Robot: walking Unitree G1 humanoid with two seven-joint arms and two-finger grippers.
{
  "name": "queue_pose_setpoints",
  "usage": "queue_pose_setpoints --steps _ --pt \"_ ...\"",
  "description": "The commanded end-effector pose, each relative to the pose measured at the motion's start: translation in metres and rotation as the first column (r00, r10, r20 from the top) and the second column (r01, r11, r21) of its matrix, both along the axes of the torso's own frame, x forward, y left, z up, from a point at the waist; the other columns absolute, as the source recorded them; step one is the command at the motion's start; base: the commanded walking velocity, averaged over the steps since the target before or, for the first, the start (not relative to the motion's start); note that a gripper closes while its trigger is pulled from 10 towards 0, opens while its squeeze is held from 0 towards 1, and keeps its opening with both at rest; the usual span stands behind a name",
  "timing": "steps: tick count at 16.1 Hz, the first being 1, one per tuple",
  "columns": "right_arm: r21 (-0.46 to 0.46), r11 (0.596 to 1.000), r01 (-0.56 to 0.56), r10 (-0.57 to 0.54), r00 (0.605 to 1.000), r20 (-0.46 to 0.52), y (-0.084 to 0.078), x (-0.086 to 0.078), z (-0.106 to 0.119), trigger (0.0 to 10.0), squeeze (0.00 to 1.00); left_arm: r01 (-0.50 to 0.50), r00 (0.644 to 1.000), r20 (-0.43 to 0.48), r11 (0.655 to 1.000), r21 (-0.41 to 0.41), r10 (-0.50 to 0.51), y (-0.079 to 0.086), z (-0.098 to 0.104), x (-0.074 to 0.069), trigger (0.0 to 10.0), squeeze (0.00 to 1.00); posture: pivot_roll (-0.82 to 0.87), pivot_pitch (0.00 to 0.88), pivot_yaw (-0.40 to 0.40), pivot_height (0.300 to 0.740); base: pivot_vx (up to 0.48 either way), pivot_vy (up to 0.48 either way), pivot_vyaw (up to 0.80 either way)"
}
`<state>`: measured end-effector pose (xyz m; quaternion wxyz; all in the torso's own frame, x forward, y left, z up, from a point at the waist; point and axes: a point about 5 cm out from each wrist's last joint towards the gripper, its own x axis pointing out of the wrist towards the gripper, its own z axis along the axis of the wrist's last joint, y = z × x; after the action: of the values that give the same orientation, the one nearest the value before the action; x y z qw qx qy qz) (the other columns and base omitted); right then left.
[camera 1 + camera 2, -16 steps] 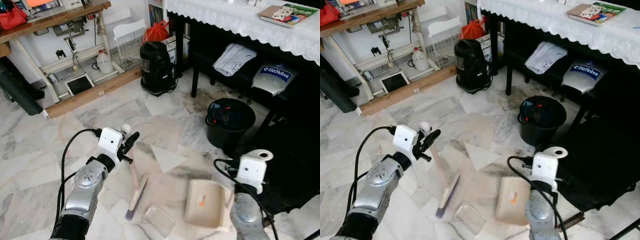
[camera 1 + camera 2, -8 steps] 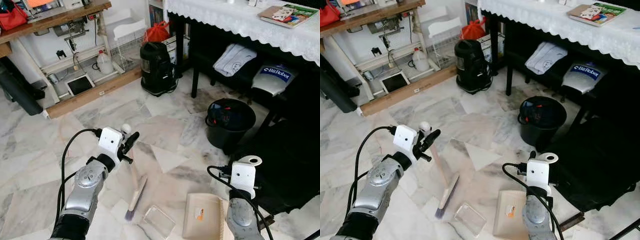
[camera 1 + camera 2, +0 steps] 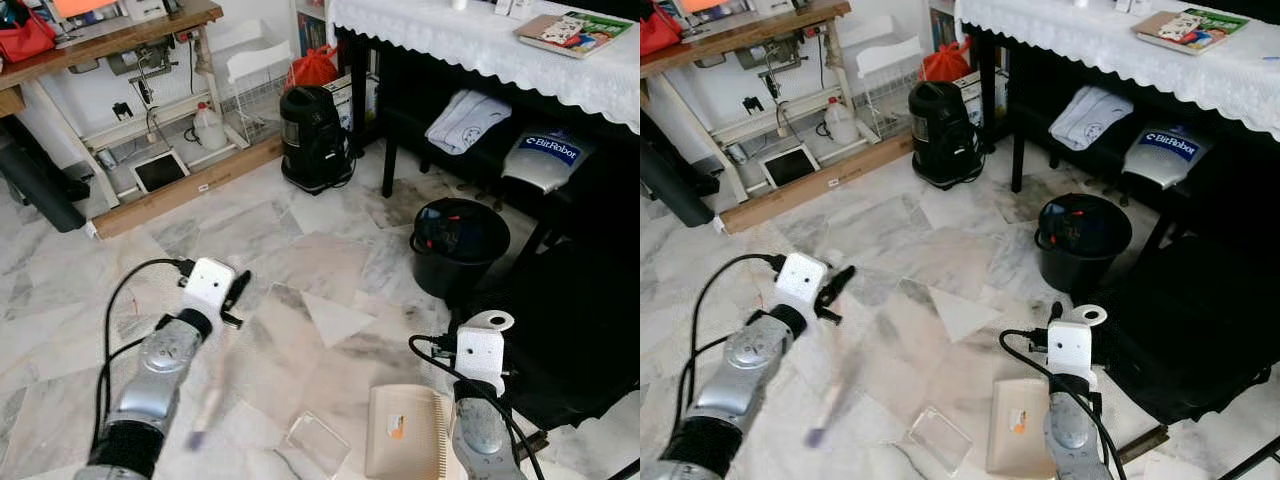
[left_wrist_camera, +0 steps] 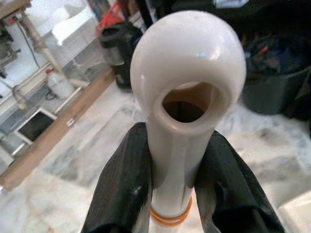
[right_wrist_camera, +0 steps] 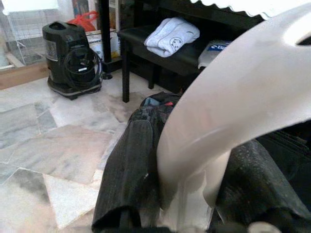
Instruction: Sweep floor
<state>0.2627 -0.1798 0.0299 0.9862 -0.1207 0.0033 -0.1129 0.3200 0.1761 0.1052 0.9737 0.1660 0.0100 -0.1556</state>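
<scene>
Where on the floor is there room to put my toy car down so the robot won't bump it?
The widest bare marble lies between the wooden plank, the black vacuum and the left gripper. It is crowded near the robot: the brush, the clear box and the dustpan lie close together, with the black bucket beside the table.

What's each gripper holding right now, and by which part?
The left gripper clamps the white plastic brush by its handle, just below the hanging-hole end. The right gripper grips the cream plastic dustpan by its curved handle.
</scene>
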Motion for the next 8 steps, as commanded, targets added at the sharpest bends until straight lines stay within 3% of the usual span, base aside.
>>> queue_pose_setpoints --steps 1,8 --pt "0.016 0.999 -0.032 0.033 0.999 -0.038 0.008 -0.004 -0.008 10.0 0.00 0.015 1.000 -0.028 0.999 0.036 -0.014 -0.002 -0.002 0.002 10.0 0.00 -0.04 0.083 0.111 0.740 0.000 0.000 0.00" --pt "0.051 0.991 -0.122 0.124 0.991 -0.047 0.014 0.000 -0.008 10.0 0.00 0.043 0.989 -0.147 0.996 0.081 -0.031 -0.003 -0.016 0.002 10.0 0.00 -0.05 0.081 0.112 0.740 0.000 0.000 0.00"
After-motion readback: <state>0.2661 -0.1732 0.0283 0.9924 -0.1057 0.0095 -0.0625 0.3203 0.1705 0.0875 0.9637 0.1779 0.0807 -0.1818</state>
